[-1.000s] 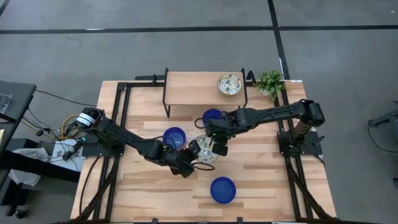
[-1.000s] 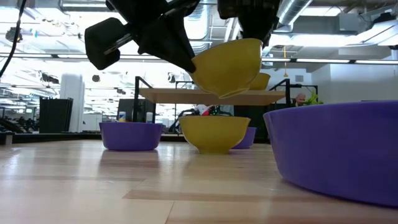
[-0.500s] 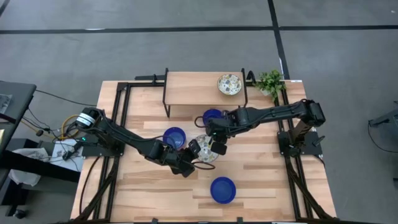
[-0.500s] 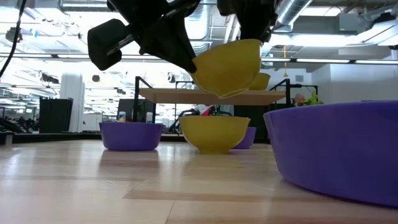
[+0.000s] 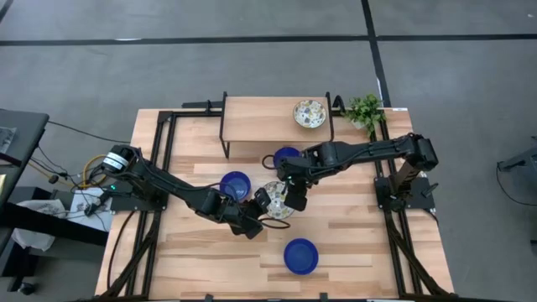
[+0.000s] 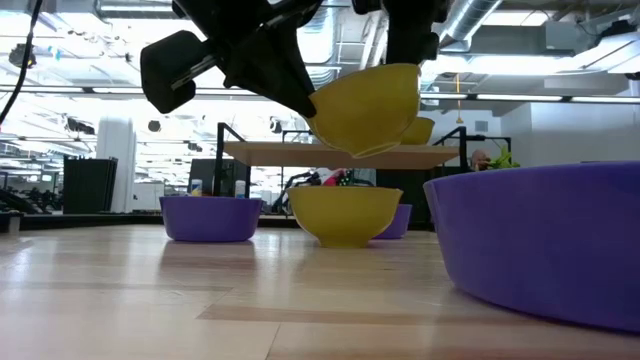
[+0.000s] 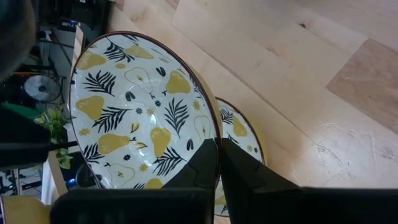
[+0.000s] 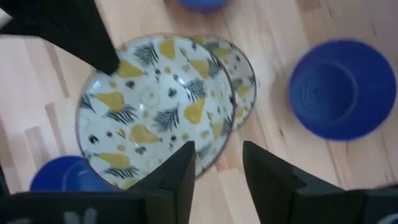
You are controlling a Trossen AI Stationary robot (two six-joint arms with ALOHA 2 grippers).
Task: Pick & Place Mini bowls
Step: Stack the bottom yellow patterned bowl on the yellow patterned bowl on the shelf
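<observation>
My left gripper (image 5: 262,204) is shut on a white mini bowl with a yellow pear pattern (image 7: 137,112). It holds the bowl tilted, above a second patterned mini bowl (image 6: 345,213) that stands on the table's middle. My right gripper (image 8: 217,158) hangs open over the held bowl's far-right rim, pointing steeply down, one finger over the inside and one outside. Three blue mini bowls rest on the table (image 5: 236,184) (image 5: 287,156) (image 5: 301,256). Another patterned bowl (image 5: 309,113) sits on the wooden shelf. My left gripper pinches the held bowl's rim (image 7: 213,134), one finger inside the bowl and one outside. It comes from the table's left, slanting down. The bowl is lifted clear and tilted (image 6: 368,105), just above the second bowl. My right gripper stands astride the opposite rim (image 8: 214,146); I cannot tell whether it touches.
A low wooden shelf on a black frame (image 5: 268,117) stands at the table's far side, with a small green plant (image 5: 365,109) at its right. The near blue bowl looms large at the right of the low view (image 6: 545,245). Bare wood lies near left.
</observation>
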